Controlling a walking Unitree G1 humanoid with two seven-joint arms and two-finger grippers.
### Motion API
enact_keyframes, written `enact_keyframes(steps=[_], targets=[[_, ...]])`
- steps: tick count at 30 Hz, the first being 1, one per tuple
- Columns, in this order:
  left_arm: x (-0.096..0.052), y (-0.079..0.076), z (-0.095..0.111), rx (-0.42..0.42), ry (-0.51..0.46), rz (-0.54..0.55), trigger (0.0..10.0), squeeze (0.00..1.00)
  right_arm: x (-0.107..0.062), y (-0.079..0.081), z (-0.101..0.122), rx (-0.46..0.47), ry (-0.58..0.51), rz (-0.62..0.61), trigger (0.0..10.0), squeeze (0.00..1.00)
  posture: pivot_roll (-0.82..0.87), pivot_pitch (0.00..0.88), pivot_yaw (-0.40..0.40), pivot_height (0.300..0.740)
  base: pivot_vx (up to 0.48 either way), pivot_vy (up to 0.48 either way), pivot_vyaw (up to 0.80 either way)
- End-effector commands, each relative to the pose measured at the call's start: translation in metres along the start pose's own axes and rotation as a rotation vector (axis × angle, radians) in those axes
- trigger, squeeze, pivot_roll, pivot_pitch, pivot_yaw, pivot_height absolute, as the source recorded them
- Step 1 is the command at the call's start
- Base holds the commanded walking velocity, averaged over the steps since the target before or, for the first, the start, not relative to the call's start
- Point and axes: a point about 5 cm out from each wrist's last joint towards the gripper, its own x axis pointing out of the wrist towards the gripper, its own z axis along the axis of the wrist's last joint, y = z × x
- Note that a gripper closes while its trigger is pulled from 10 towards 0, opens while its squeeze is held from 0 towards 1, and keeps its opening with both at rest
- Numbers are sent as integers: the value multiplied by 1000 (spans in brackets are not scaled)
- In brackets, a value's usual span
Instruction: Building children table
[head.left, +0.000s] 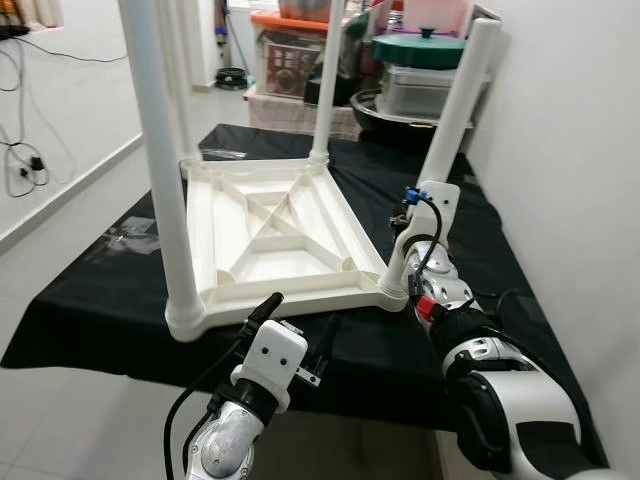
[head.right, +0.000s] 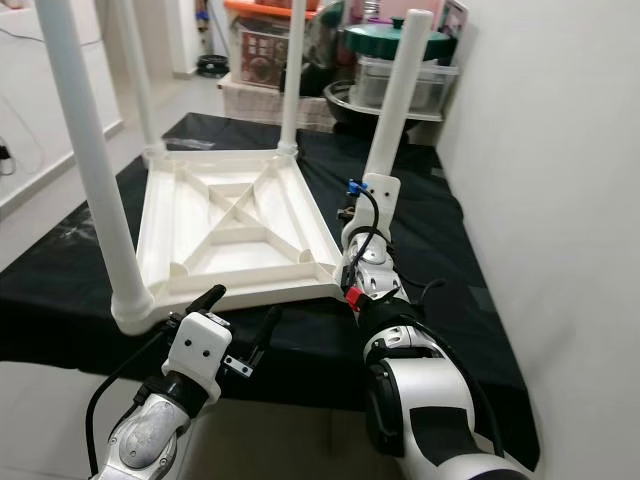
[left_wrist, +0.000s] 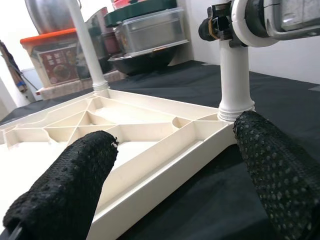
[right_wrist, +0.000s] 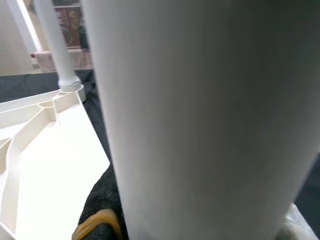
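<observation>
- The upturned white table (head.left: 270, 235) lies on the black-covered worktop (head.left: 100, 320), legs up
- right claw (head.left: 412, 262) pinching the near-right leg (head.left: 455, 110)
- left claw (head.left: 300, 330) spread by the table's near edge
- lidded storage boxes (head.left: 425, 75) behind; contents unclear

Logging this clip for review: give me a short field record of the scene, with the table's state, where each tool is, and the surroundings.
table top: white table top lies upside down on the black cloth
legs: four white legs stand up from its corners
right tool: right tool is closed around the near right leg, low, by its socket
left tool: left tool is open, at the table top's near edge
background: storage boxes and a green lid
</observation>
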Motion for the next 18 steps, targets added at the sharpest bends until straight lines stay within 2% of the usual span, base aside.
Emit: enact_keyframes(steps=[1,2,3,4,5,6,9,10,11,12,13,14,16,18], targets=[[-1,0,-2,-7,7,12,10000,0,-3,-2,-17,49,73,-31,10000,0,88,9,-110,740,0,0,0],[-1,1,-2,-10,4,12,10000,0,-3,5,-14,65,54,23,10000,0,84,11,-109,740,0,0,0],[-1,1,-2,-16,0,7,10000,0,-4,12,-11,122,40,112,10000,0,83,12,-109,740,0,0,0],[-1,0,-1,-18,-2,6,10000,0,-4,19,-8,141,20,190,10000,827,83,11,-110,740,0,0,0],[-1,0,-1,-18,-2,6,10000,0,-4,19,-8,141,20,190,10000,827,83,11,-110,740,0,0,0],[-1,0,-1,-22,-7,2,10000,0,-5,24,-6,162,8,277,10000,1000,86,16,-115,740,0,0,0],[-1,0,0,-27,-9,2,10000,0,-5,27,-4,178,-5,347,10000,1000,86,15,-112,740,0,0,0],[-1,-1,0,-30,-10,0,10000,0,-6,30,-3,180,9,455,10000,1000,85,16,-116,740,0,0,0],[0,-1,0,-32,-11,-1,10000,0,-7,32,-3,183,22,512,10000,1000,88,16,-115,740,0,0,0],[0,-1,0,-32,-11,-1,10000,0,-7,32,-3,183,22,512,10000,1000,88,16,-115,740,0,0,0],[0,-1,0,-31,-11,-2,10000,0,-10,37,-5,172,57,650,10000,0,86,20,-114,740,0,0,0],[0,-1,0,-29,-11,-4,10000,0,-15,40,-8,146,80,811,10000,0,86,19,-115,740,0,0,0],[0,-1,0,-29,-11,-4,10000,0,-15,40,-8,146,80,811,10000,0,86,19,-115,740,0,0,0],[0,-1,1,-26,-13,-6,10000,0,-25,39,-14,94,126,1061,10000,0,88,20,-117,740,0,0,0]])
